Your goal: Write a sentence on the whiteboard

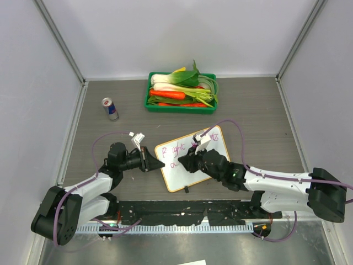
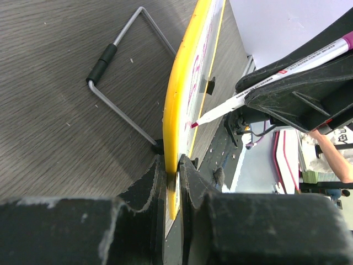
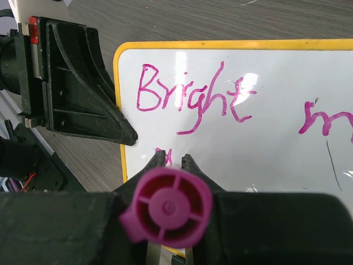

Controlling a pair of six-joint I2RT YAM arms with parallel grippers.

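The whiteboard (image 1: 216,148) with its yellow rim lies tilted on the table in front of both arms. My left gripper (image 1: 156,164) is shut on its left edge (image 2: 176,110), one finger on each face (image 2: 172,165). My right gripper (image 1: 185,162) is shut on a magenta marker (image 2: 248,91), whose tip touches the board's lower left. The sentence (image 3: 193,94) reads "Bright", then an "m" (image 3: 325,118), with a small stroke on a second line just ahead of my right gripper (image 3: 175,160). The marker's butt end (image 3: 165,207) fills the near view.
A green tray (image 1: 150,95) of vegetables stands at the back centre. A drink can (image 1: 110,109) stands at the back left. A small white camera mount sits on the left arm. A wire stand (image 2: 121,72) lies behind the board.
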